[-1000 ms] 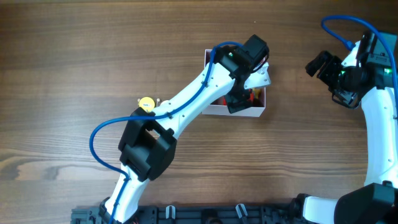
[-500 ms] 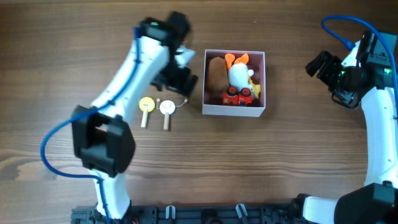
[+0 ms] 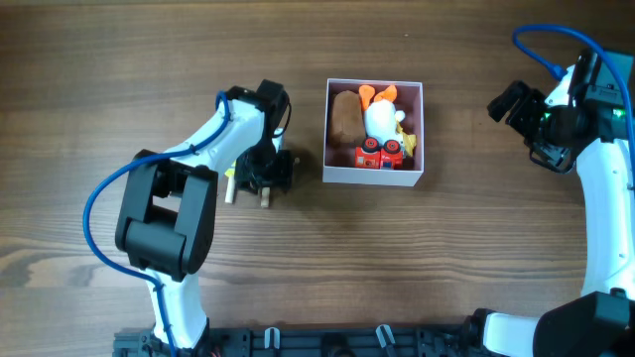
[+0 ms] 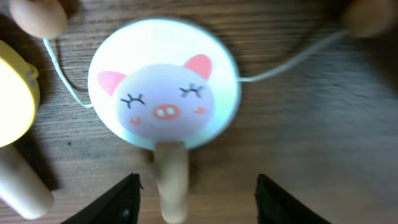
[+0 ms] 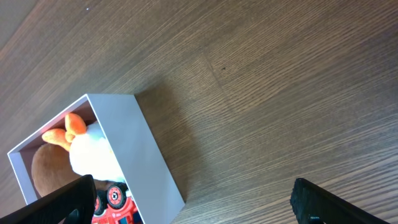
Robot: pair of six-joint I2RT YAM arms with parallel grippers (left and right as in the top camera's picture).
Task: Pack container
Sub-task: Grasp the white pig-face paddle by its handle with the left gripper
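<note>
The container (image 3: 372, 177) is a white-walled box with a pink inside at the table's middle. It holds a brown plush (image 3: 344, 117), a white plush with orange ears (image 3: 379, 121) and a red toy car (image 3: 379, 152). My left gripper (image 3: 266, 174) is left of the box, low over a white pig-face hand drum (image 4: 163, 84). Its jaws (image 4: 196, 202) are open on either side of the drum's wooden handle without touching it. My right gripper (image 3: 511, 104) is open and empty, raised to the right of the box, whose wall (image 5: 149, 155) shows in the right wrist view.
A yellow hand drum (image 4: 12, 93) lies right beside the pig drum, on its left in the left wrist view. The pig drum's string with wooden beads (image 4: 37, 15) lies spread on the wood table.
My left arm has swung from over the container to the left and come down over the pig drum. The right arm has not moved.
</note>
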